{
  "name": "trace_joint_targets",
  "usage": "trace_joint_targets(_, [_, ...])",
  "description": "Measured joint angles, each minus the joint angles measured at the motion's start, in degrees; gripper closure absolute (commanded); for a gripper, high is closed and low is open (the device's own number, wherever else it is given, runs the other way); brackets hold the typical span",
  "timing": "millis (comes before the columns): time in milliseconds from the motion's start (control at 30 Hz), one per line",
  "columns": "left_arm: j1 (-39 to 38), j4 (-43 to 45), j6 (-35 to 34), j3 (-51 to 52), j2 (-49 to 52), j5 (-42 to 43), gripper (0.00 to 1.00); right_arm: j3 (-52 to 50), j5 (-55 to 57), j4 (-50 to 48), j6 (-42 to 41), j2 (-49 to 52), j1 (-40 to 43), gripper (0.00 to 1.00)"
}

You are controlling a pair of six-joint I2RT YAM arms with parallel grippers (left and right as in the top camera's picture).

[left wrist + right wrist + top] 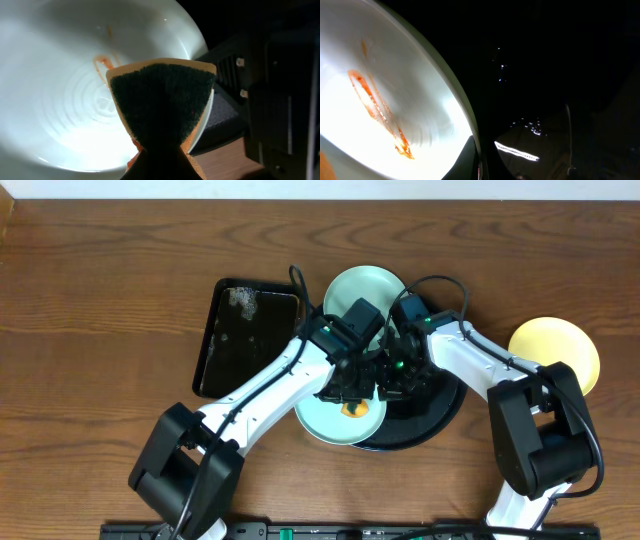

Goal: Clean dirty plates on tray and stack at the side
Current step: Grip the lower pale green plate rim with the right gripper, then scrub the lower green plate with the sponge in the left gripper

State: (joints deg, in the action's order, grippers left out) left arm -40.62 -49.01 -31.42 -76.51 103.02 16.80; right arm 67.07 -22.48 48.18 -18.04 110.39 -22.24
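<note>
Sponge [162,107], pinched tight in the left claw [161,162], hangs over the smeared mint plate [65,115] at the tray's [440,418] left edge. Scrubbing step, I judge; next, press onto the orange streak [102,61]. Whether the right claw [400,375] grips the rim, I cannot tell.

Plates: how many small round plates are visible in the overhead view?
3. One mint plate lies at the far edge of the tray; a second mint plate, under the sponge, overlaps its near left edge; the yellow plate lies apart on the right. More may be hidden.
</note>
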Motion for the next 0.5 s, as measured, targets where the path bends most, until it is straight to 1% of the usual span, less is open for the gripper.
trace_joint_targets(133, [-0.6, 0.4, -5.8, 0.0, 0.0, 0.0, 0.92, 0.0, 0.1, 0.0, 0.0, 0.0, 0.0, 0.99])
trace_joint_targets(300, [-0.7, 4.2, -12.9, 1.9, 0.0, 0.0, 0.93, 0.0, 0.2, 0.0, -0.7, 0.0, 0.0, 0.99])
trace_joint_targets(500, [-0.7, 9.7, -18.4, 7.0, 0.0, 0.1, 0.92, 0.0, 0.2, 0.2, -0.9, 0.0, 0.1, 0.99])
